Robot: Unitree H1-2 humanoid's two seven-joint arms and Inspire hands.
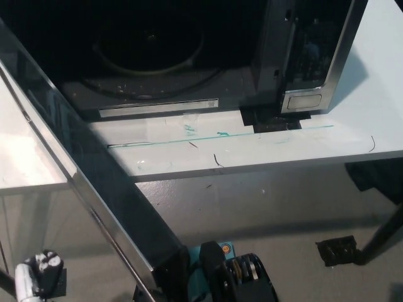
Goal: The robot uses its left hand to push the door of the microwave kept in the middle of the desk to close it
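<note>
Microwave (208, 56) sat mid-desk, cavity dark with the turntable ring (151, 44) just visible, control panel (308, 63) on its right side. Door (94, 189) was wide open, swung out toward the robot past the desk (378, 113) edge, its glass pane and dark inner frame running diagonally from upper left to bottom middle. Left hand (38, 270) was low at the bottom-left corner, on the outer side of the door, apart from it as far as I could see; only a small part showed, so couldn't tell if its fingers were spread or curled. Right hand partly in view at the bottom middle. Looked like the pre-contact step: push not started. Next move probably needed the hand up against the door's outer face near the free edge, then a sweep toward the cavity until it latched.
</note>
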